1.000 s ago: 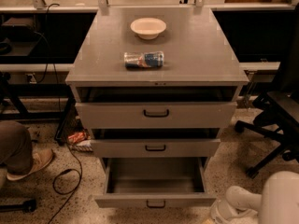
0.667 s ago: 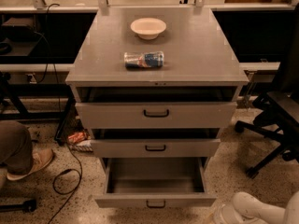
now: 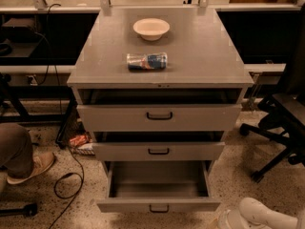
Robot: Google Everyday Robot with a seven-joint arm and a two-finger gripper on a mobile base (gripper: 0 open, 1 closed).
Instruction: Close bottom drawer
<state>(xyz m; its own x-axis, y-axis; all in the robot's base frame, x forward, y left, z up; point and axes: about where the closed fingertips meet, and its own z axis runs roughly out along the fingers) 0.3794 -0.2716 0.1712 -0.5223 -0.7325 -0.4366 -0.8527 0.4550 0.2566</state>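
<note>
Here we go: the grey cabinet sits dead centre in front of me, all three drawers ajar. The bottom drawer is the one to watch. It's lowest in the stack and pulled out farthest toward me, its deep grey tray showing right back to the rear wall. Its small black handle sits in the middle of the narrow front panel, right at the near edge of my view.

Above it, the middle drawer is out only a little, a dark gap showing along its top. The top drawer is the wide, tall-fronted one, and it's cracked open by about as much under the counter.

On the counter, a pale bowl stands upright toward the far side. A can lies on its side nearer to me, well apart from the bowl.

My gripper is down at the near right, low over the speckled floor, just beside the bottom drawer's right front corner and not touching it. Only its white rounded body and a scrap of the tip show before the view cuts it off, so whether it's spread or pressed together, I can't tell.

Off to the right stands a black office chair. On the left are someone's trouser leg and tan shoe, with a black cable looping across the floor. A red wrapper lies by the cabinet's left foot.
</note>
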